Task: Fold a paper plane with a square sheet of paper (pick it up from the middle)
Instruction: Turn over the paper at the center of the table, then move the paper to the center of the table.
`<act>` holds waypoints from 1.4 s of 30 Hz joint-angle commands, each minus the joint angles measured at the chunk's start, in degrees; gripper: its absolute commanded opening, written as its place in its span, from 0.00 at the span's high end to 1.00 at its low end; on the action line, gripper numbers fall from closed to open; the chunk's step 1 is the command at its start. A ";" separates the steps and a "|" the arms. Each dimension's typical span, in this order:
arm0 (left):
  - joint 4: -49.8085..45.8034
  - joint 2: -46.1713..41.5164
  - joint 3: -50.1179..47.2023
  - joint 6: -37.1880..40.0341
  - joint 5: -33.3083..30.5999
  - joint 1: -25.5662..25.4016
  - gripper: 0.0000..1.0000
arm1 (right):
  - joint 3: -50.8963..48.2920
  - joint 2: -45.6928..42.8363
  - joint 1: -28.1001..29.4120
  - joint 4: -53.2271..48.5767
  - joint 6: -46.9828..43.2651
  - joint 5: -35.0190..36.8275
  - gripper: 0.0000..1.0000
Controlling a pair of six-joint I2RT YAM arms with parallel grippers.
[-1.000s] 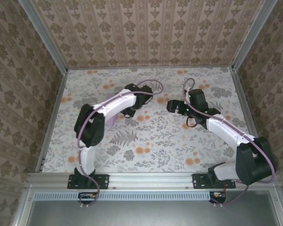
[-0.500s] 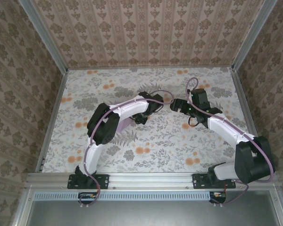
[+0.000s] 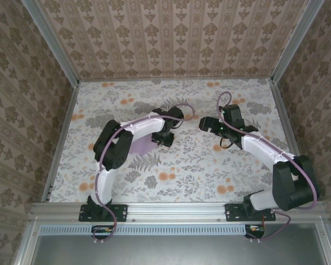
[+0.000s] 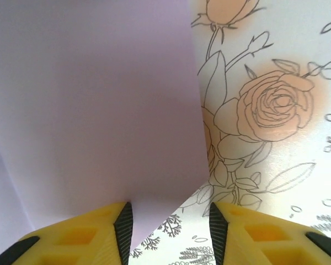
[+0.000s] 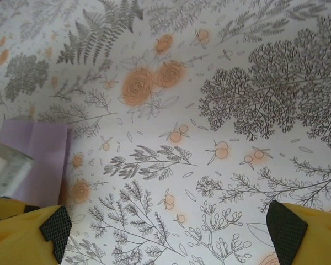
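Folding of the square sheet of paper (image 4: 99, 110) in hand, no plane formed yet.
Left gripper (image 4: 168, 223) stood released, jaws apart astride the sheet's near corner, the sheet at its eight o'clock from above. Next, I judged, it needed to close on that edge. Right gripper (image 5: 171, 226), likewise released and empty, hovered toward the sheet's two o'clock. One sheet, two grippers.

The sheet of paper (image 4: 94, 110) is plain light purple. The worktop (image 5: 226, 83) is white with grey leaves, ferns and orange roses. The left hand (image 4: 170, 229) and the right hand (image 5: 168, 232) have yellow fingers (image 4: 77, 237) with black pads (image 5: 58, 229). The walls (image 3: 171, 38) are brown with flowery stripes.
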 commanded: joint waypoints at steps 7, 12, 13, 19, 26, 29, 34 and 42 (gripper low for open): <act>12.90 -6.64 -8.78 -2.47 17.25 4.99 0.50 | 1.29 3.53 -0.40 0.20 0.57 -5.40 0.08; 15.31 -7.55 -12.31 -3.81 18.13 6.25 0.62 | 3.41 8.50 0.57 2.15 2.14 -11.99 0.24; 15.62 -7.65 -12.84 -3.98 18.16 6.42 0.64 | 4.11 9.70 1.15 2.17 2.57 -12.44 0.27; 17.15 -8.21 -15.83 -5.31 17.84 7.59 0.79 | 8.73 16.76 8.17 4.54 6.55 -14.68 0.44; 18.49 -9.05 -17.79 -6.29 17.58 8.19 0.95 | 17.54 26.95 15.68 5.97 14.24 -14.27 0.74; 18.94 -9.18 -18.11 -6.63 17.73 8.28 0.99 | 20.86 30.88 17.31 5.49 16.85 -14.49 0.83; 19.84 -10.05 -18.53 -7.41 18.17 8.50 1.00 | 23.64 35.88 18.43 5.63 19.56 -16.44 0.89; 21.75 -16.20 -20.33 -9.87 19.30 9.71 1.00 | 25.98 39.21 18.52 1.49 19.78 -15.81 0.90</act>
